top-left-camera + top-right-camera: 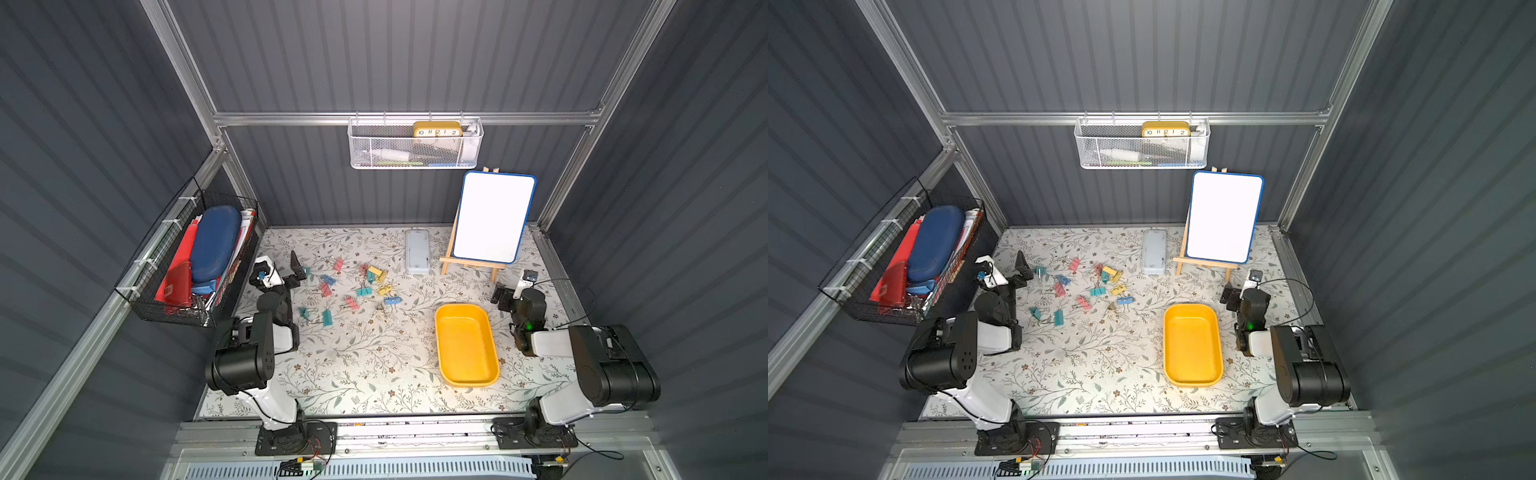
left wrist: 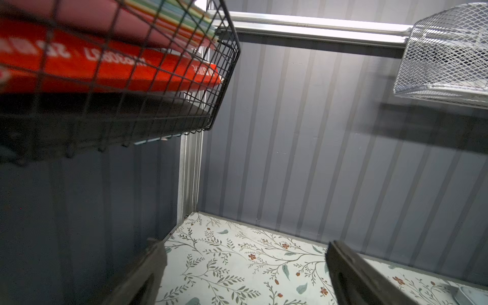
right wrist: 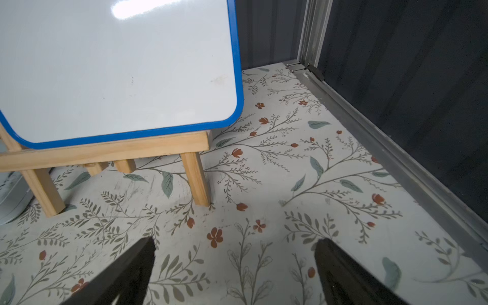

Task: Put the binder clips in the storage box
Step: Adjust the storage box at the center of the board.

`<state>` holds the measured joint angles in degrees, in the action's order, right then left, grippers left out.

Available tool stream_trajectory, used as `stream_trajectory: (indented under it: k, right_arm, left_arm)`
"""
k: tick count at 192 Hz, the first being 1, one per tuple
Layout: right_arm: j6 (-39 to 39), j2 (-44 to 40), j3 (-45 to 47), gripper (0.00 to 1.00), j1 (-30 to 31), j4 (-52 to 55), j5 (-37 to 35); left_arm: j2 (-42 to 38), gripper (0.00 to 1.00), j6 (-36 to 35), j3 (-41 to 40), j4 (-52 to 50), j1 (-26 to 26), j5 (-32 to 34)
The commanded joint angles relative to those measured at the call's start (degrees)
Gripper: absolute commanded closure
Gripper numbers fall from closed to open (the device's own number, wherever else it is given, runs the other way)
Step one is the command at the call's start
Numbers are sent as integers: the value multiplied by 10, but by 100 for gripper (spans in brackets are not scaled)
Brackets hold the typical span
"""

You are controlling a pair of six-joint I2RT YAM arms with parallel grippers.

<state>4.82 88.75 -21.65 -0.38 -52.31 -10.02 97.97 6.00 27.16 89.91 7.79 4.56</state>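
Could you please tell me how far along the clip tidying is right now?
Done: nothing yet; the yellow tray is empty. In hand: nothing; the left gripper and right gripper are both open and empty. Left: all the binder clips, scattered on the table, need moving into the tray.

Left gripper (image 2: 244,245) and right gripper (image 3: 235,241), jaws wide apart, empty.
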Motion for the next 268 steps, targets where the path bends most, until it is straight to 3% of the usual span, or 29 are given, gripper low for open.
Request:
stream_trajectory:
  k: [1, 110, 129, 139, 149, 158, 177, 190, 211, 225, 241, 268]
  right_arm:
    - [-8, 2, 1, 1, 2, -13, 3]
    - [-9, -10, 5, 1, 2, -26, 1]
    - [-7, -134, -27, 1, 14, 140, -39]
    - [70, -223, -72, 1, 14, 286, -94]
    - [165, -286, -124, 1, 14, 436, -114]
    - [216, -330, -167, 1, 14, 537, -82]
    - [252, -382, -202, 1, 14, 608, 28]
    - [267, -399, -214, 2, 15, 636, 94]
    - [265, -398, -247, 3, 15, 688, 182]
    - [262, -394, -274, 3, 15, 733, 198]
    - [256, -400, -297, 3, 14, 761, 200]
    - [243, -428, -311, 1, 13, 777, 182]
  left_arm:
    - [-6, 1, 10, 2, 6, -3, 4]
    - [-5, 1, 11, 1, 7, -3, 3]
    - [-7, 1, 11, -1, 15, -3, 3]
    - [-33, 1, 9, 1, -7, -3, 8]
    - [-79, 1, 20, 26, -107, -3, 5]
    - [-133, 1, 34, 58, -202, -3, -2]
    - [-224, 1, 99, 122, -365, -9, -73]
    - [-270, 1, 132, 161, -431, -59, -114]
    - [-267, 1, 66, 234, -511, -233, -120]
    - [-206, 1, 5, 295, -577, -327, -154]
    - [-104, 1, -56, 392, -673, -390, -182]
    - [34, 6, -161, 491, -724, -485, -170]
